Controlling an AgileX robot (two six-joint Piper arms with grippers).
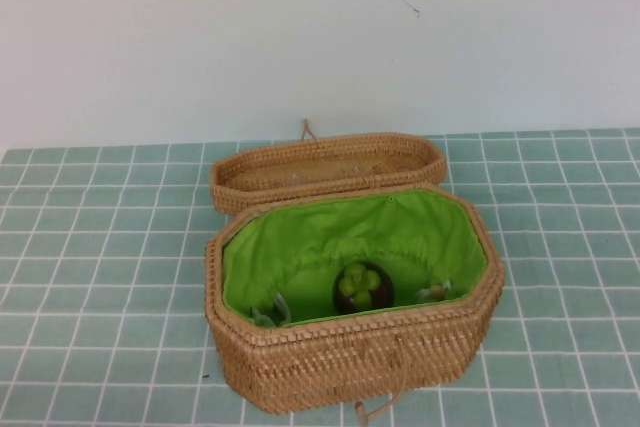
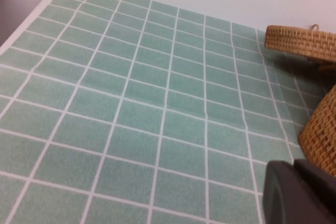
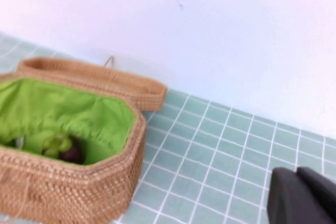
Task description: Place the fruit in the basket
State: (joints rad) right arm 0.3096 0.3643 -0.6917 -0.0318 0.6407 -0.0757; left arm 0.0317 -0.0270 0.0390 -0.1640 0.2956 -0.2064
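Observation:
The fruit, dark maroon with a light green lobed cap, sits inside the basket on its green lining, near the front wall. It also shows in the right wrist view. The basket's lid hangs open behind it. Neither arm shows in the high view. My left gripper is shut and empty, well above the tiled cloth just left of the basket's wall. My right gripper is shut and empty, over the cloth to the right of the basket.
The table is covered by a green tiled cloth with a white wall behind. Two small pale items lie in the basket on either side of the fruit. The table's left edge shows in the left wrist view.

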